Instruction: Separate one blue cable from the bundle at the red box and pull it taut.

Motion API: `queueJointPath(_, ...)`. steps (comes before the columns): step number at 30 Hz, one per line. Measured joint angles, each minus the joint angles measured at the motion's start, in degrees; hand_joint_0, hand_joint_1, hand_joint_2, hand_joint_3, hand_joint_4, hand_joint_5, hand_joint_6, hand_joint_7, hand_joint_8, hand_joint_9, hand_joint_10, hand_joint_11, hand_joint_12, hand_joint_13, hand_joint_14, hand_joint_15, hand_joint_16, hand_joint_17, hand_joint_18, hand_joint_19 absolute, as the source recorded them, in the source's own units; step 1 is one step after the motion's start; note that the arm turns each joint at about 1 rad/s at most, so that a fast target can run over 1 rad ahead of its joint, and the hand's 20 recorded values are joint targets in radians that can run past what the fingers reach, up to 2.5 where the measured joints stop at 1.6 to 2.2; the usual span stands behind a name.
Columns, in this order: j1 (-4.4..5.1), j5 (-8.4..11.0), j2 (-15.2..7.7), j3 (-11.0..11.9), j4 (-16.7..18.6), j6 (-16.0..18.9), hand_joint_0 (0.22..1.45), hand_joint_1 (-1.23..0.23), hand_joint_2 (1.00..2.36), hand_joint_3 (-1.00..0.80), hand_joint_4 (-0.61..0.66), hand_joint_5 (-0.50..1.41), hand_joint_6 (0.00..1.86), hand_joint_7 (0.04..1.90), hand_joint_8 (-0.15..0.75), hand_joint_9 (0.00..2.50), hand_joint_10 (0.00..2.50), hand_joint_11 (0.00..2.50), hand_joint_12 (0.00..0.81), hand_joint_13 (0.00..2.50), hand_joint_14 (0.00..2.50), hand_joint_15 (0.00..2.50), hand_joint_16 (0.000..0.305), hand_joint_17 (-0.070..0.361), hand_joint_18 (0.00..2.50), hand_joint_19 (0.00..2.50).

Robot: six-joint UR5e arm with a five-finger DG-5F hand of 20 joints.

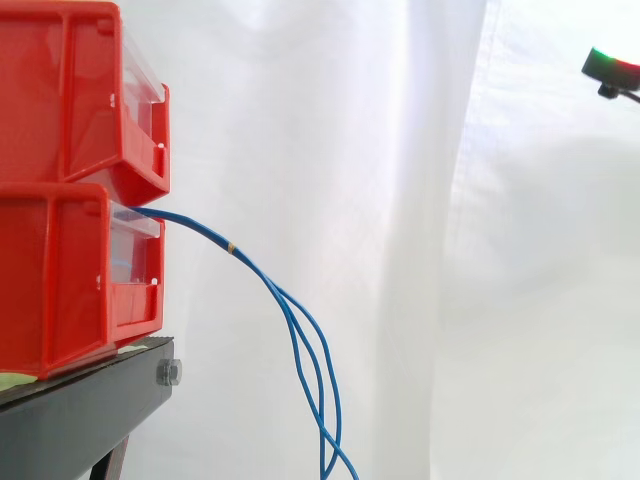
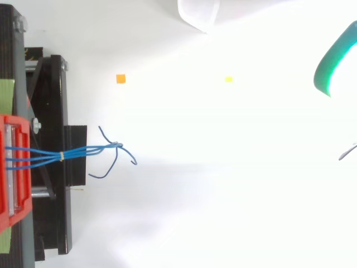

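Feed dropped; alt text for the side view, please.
A bundle of blue cables, tied with a small band, leaves the lower of two stacked red bins at left and droops out of the bottom edge. A small lit black device sits at the upper right edge, well clear of the cables, before a white curtain.

Bright light bleaches the white surface (image 2: 240,184) around the device (image 2: 332,66) to glare; soft shadows line the curtain (image 1: 420,250) below it.

On the stand (image 1: 90,400) at far left, upper bin (image 1: 60,90) stacked atop lower bin (image 1: 60,280). From the lower bin's front, cable bundle (image 1: 200,232) leading right through a band (image 1: 231,247), then hanging below stand level. Small lit black device high at far right, well apart.
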Motion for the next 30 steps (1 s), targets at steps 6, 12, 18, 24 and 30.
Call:
queueJointPath(6, 0.78, 0.37, -1.47, 0.00, 1.95, -3.43, 0.53, -0.68, 1.00, -0.50, 0.30, -0.23, 0.50, 0.69, 0.367, 0.66, 0.01, 0.31, 0.391, 0.66, 0.01, 0.33, 0.064, 0.143, 0.67, 0.58)
queueJointPath(12, 2.12, 2.45, -2.90, -0.01, 3.90, -4.11, 0.53, -0.68, 1.00, -0.50, 0.30, -0.23, 0.50, 0.70, 0.369, 0.66, 0.01, 0.31, 0.392, 0.66, 0.01, 0.32, 0.063, 0.143, 0.67, 0.58)
queueJointPath(18, 3.18, 4.23, -6.82, 0.00, 6.69, -3.85, 0.53, -0.68, 1.00, -0.50, 0.31, -0.23, 0.50, 0.69, 0.369, 0.65, 0.01, 0.30, 0.392, 0.66, 0.01, 0.33, 0.063, 0.142, 0.67, 0.58)
queueJointPath(24, 3.92, 8.19, -9.19, 0.00, 11.22, -3.98, 0.53, -0.68, 1.00, -0.50, 0.31, -0.23, 0.50, 0.70, 0.368, 0.65, 0.01, 0.30, 0.393, 0.66, 0.01, 0.33, 0.063, 0.142, 0.67, 0.58)
queueJointPath(30, 4.33, 11.73, -10.04, 0.00, 14.06, -4.85, 0.53, -0.68, 1.00, -0.50, 0.31, -0.23, 0.50, 0.70, 0.368, 0.65, 0.01, 0.30, 0.393, 0.66, 0.01, 0.33, 0.063, 0.142, 0.67, 0.58)
